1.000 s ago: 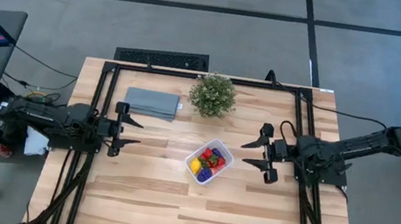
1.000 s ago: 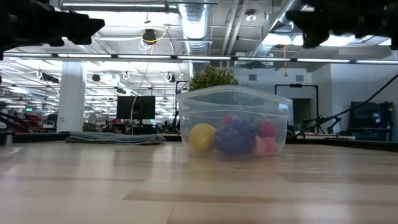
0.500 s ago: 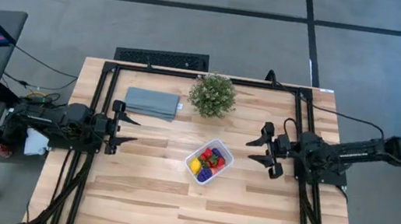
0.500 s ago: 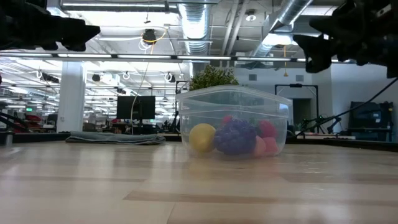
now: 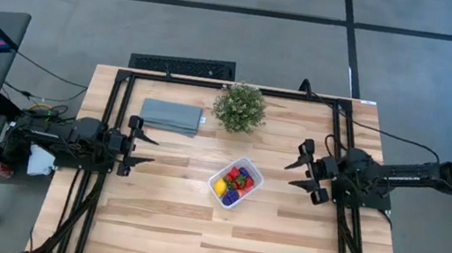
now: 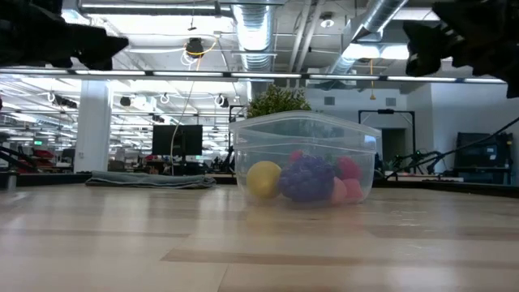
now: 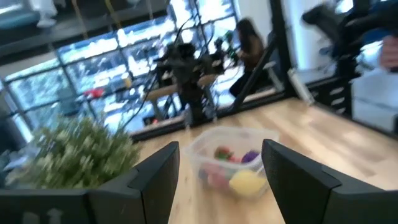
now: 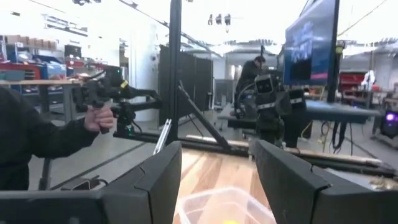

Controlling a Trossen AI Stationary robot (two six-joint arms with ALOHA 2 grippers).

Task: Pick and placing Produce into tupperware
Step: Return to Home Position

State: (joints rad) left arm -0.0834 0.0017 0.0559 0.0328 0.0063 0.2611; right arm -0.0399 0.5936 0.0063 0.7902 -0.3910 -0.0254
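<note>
On a pale wooden table (image 5: 159, 224), the clear tupperware (image 5: 255, 177) sits near the middle with the colourful produce (image 5: 234, 183) inside, while the left gripper (image 5: 153, 150) and right gripper (image 5: 289, 175) hover well apart on either side, fingers spread wide, gripping nothing.

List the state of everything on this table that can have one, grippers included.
Clear plastic tupperware box: upright, lidless, holding the produce.
Toy produce, red, yellow and purple pieces: inside the box.
Left gripper: open, empty, apart from the box.
Right gripper: open, empty, apart from the box.
Folded grey-blue cloth: folded, lying flat.
Bushy green potted plant: upright.
</note>
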